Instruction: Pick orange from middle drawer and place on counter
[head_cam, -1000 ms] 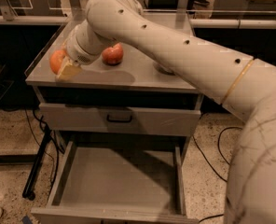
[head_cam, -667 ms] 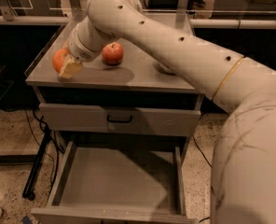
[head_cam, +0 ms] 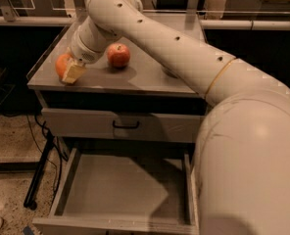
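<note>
A: At the far left, what lies beside the cabinet?

B: Black cables (head_cam: 37,129) trailing down to the speckled floor (head_cam: 8,146). Nothing of the task is there.

A: And on the counter?

B: The counter (head_cam: 135,80) is the grey top of the cabinet. At its front left corner sits the orange (head_cam: 61,65), low against the surface and near the edge. I cannot tell whether its underside rests on the top.

A: Where is the gripper?

B: The gripper (head_cam: 69,72) is right there, reaching down to that same corner. It is clamped on the orange. One pale finger (head_cam: 75,73) lies across the fruit's right front and its tip comes down to the counter. The other finger is hidden behind the orange.

A: What is just to the right?

B: A red-yellow apple (head_cam: 118,55), standing free on the counter, near the gripper's wrist but apart from the orange.

A: And the arm?

B: The white arm (head_cam: 184,58) slants from the wrist over the apple's far side, across the counter, and swells into a bulky segment filling the lower right.

A: Below the counter?

B: A closed grey drawer front (head_cam: 81,124) with a black handle (head_cam: 125,125). Under it the middle drawer (head_cam: 64,180) is pulled out, its flat floor partly in the arm's shadow.
</note>
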Controlling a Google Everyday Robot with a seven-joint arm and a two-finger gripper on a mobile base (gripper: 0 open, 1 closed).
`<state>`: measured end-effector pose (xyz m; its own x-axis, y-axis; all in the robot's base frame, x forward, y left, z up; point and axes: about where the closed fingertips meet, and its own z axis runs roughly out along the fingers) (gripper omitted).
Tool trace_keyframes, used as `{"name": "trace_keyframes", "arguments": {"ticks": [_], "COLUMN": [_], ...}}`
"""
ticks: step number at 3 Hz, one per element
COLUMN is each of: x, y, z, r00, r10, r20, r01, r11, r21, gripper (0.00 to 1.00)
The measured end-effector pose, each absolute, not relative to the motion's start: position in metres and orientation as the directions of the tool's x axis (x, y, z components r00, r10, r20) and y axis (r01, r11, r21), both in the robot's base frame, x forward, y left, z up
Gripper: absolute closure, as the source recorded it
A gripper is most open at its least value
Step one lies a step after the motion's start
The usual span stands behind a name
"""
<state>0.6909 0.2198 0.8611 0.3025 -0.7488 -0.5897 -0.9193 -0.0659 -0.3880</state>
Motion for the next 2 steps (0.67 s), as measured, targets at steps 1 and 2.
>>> {"name": "trace_keyframes", "arguments": {"ticks": [1,2], "x": [0.6998,0.7069], "y": [0.2271,0.2313], "z": [0.8545,0.8526], "r00": [0.304,0.304], "r10": [-0.754,-0.758], "r20": [-0.583,-0.578], "r01": [-0.927,-0.930], "r11": [-0.091,-0.105], "r21": [-0.365,-0.351], "gripper": [1.00,1.00]}}
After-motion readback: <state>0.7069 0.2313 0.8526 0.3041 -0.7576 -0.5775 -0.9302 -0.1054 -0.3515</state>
